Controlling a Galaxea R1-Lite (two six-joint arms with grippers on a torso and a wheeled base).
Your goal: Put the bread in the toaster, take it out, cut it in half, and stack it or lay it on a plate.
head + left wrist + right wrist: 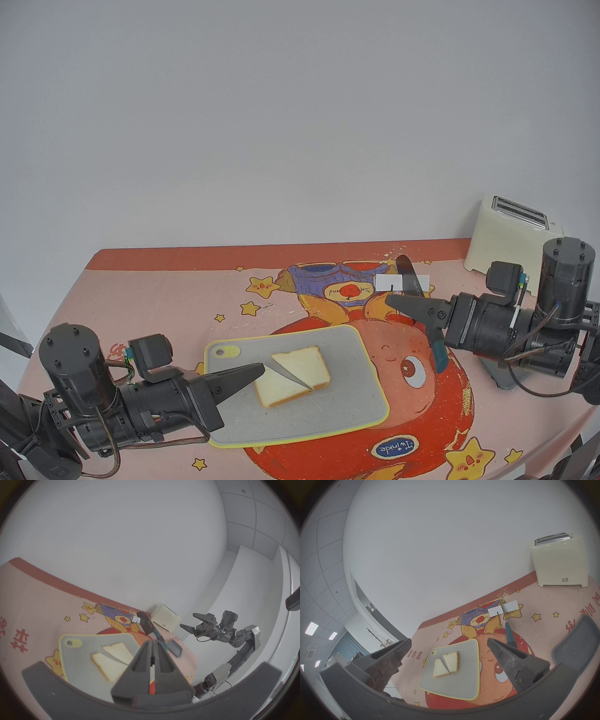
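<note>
Head view, left gripper (253,373): fingers pressed together, holding nothing, tips just short of the bread.
Head view, bread (306,365): two pieces on the grey cutting board (350,400), with a slanting cut between them, directly ahead of the left fingertips.
Head view, right gripper (395,302): hovers past the cutting board's far corner. The knife (437,350) lies on the table just under and behind it, and the toaster (509,240) stands beyond its wrist.
Left wrist view, left gripper (153,642): closed and empty. The bread (109,667) lies beside and below its tips, the knife (147,623) farther ahead, and the right gripper (187,620) well beyond, spread.
Right wrist view, right gripper (448,641): fingers spread wide, gripping nothing. The bread (451,661) lies ahead between them, the knife (508,633) near one finger, and the toaster (559,561) off to the side with nothing sticking out of its slots.
Done, as I judge it: toasting, taking out and cutting in half; the knife lies free.
Left: moving both halves onto a plate, stacked or laid flat.
</note>
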